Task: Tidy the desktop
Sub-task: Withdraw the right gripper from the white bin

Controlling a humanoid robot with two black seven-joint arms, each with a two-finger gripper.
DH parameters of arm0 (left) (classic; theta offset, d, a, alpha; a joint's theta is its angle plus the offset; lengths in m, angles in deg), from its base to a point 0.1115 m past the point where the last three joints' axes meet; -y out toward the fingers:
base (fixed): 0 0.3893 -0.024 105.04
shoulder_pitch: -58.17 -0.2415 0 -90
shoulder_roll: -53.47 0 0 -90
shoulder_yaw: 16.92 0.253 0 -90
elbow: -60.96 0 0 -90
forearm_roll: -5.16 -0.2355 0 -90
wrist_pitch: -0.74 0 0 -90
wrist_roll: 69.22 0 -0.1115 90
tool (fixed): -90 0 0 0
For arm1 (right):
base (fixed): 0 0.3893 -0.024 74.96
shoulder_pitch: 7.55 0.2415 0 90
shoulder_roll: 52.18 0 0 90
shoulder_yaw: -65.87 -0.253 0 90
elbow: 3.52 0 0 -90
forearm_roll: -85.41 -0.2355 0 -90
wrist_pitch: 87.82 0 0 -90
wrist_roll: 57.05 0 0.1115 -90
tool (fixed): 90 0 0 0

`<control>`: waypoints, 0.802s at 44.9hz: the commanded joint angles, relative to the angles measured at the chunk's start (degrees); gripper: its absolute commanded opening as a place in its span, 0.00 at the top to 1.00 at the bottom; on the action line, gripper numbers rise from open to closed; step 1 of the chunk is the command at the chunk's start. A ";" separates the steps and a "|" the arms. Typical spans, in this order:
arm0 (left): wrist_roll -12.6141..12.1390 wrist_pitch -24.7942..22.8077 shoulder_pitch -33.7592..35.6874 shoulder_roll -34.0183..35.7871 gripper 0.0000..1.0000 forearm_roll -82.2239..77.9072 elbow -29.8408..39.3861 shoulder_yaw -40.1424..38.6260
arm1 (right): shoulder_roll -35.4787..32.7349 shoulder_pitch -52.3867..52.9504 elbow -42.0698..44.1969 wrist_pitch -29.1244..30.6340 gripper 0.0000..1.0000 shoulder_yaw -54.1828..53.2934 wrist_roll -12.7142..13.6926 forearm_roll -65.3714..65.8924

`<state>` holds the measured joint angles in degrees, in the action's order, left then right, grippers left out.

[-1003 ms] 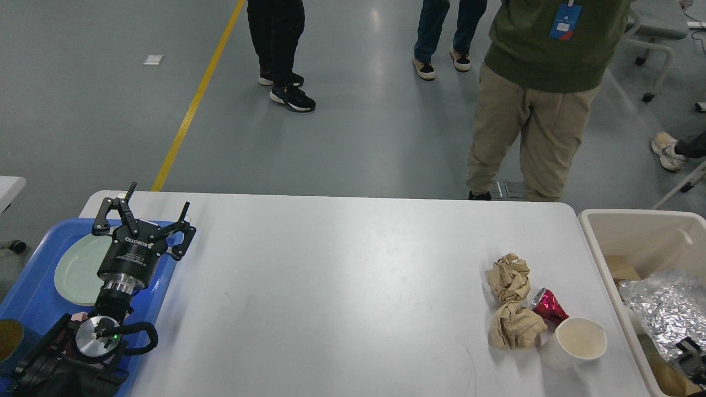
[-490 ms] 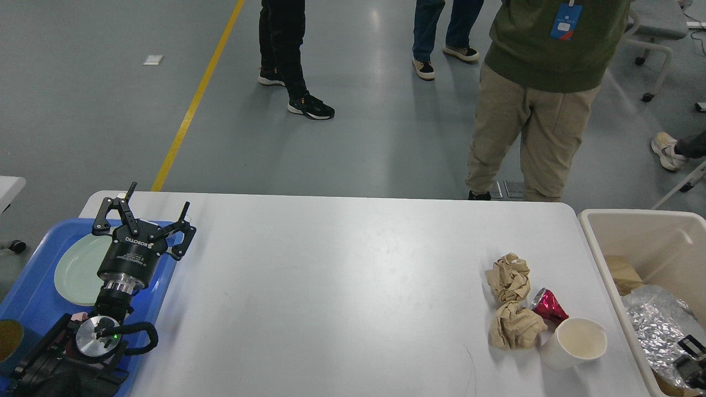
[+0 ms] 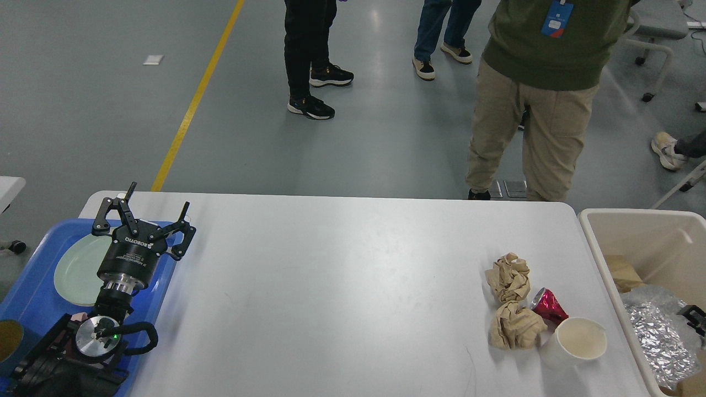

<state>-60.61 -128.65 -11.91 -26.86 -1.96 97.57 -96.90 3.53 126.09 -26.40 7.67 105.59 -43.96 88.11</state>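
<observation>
**Litter waits at the right end, nearer the right arm**

The left tool (image 3: pixel 144 215) hovers over the far edge of the blue tray (image 3: pixel 33 298) at the tabletop's left end, its two fingers spread wide with nothing between them and nothing touching them. Under and behind it lies a pale green plate (image 3: pixel 77 270) on the tray. The right tool (image 3: pixel 696 318) shows only as a small dark piece at the frame's right edge, down inside the beige bin (image 3: pixel 618 220) against crumpled silver foil (image 3: pixel 659 331); whether its fingers are spread or pressed together cannot be told.

The tabletop (image 3: pixel 342 275) runs with its long axis left to right across the view, and its whole middle is bare. What remains on it sits in one tight cluster near the right end, close to the bin: two balls of crumpled brown paper (image 3: pixel 508 277), one behind the other, a crushed red drink can (image 3: pixel 546 307) just beside them, and a white paper cup (image 3: pixel 573 342) standing upright at the near side, touching or nearly touching the front ball.

From the left tool that cluster lies far to the right, the full width of the tabletop away. From the right tool it lies just to the left, over the bin's wall. The right arm is, by my reading, the natural one for the next pick, with the bin right beside it for the drop.
</observation>
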 commanded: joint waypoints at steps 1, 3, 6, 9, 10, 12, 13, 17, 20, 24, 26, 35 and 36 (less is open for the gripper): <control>0.00 0.01 0.03 -0.01 0.04 0.00 0.04 0.01 | -3.41 13.99 -10.50 5.13 0.00 10.10 -0.08 2.22; 0.00 0.01 0.03 -0.01 0.04 0.00 0.04 0.01 | -4.29 19.62 -14.98 7.32 0.00 15.10 -0.08 2.22; 0.00 0.01 0.03 -0.01 0.04 0.00 0.04 0.01 | -4.47 29.01 -21.75 10.14 0.00 22.92 -0.08 2.22; 0.00 0.01 -0.05 -0.01 0.04 0.00 0.04 0.01 | -3.86 38.95 -29.30 12.07 0.00 29.61 -0.08 2.22; 0.00 0.01 -0.05 -0.01 0.04 0.00 0.04 -0.08 | -3.42 42.03 -32.11 12.60 0.00 31.72 -0.08 2.22; 0.00 0.01 -0.05 -0.01 0.04 0.00 0.04 0.01 | -1.93 48.00 -37.65 13.66 0.00 34.89 0.00 2.22; 0.00 0.01 -0.05 -0.01 0.04 0.00 0.04 0.01 | -1.14 50.82 -40.11 14.18 0.00 36.21 -0.08 2.13; 0.00 0.01 -0.05 -0.01 0.04 0.00 0.04 0.01 | 2.64 60.75 -48.20 16.47 0.00 40.78 0.01 1.78; 0.00 0.01 -0.05 -0.01 0.04 0.00 0.04 0.01 | 4.84 67.35 -53.13 19.89 0.00 42.11 0.01 1.69; 0.00 0.01 -0.05 -0.01 0.04 0.00 0.04 0.01 | 7.74 74.12 -57.01 26.56 0.00 42.02 0.01 1.52; 0.00 0.01 -0.05 -0.01 0.04 0.00 0.04 0.01 | 9.06 76.41 -57.89 30.43 0.00 41.76 -0.08 1.26; 0.00 0.01 -0.05 -0.01 0.04 0.00 0.04 0.01 | 14.07 87.66 -66.14 41.00 0.00 38.95 -0.26 -3.31; 0.00 0.01 -0.05 -0.01 0.04 0.00 -0.05 0.01 | 14.25 88.89 -67.63 40.91 0.00 38.77 -0.26 -3.84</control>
<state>-60.61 -128.65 -11.97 -26.86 -1.95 97.62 -96.90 15.93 208.63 -88.04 46.29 145.20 -44.14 87.20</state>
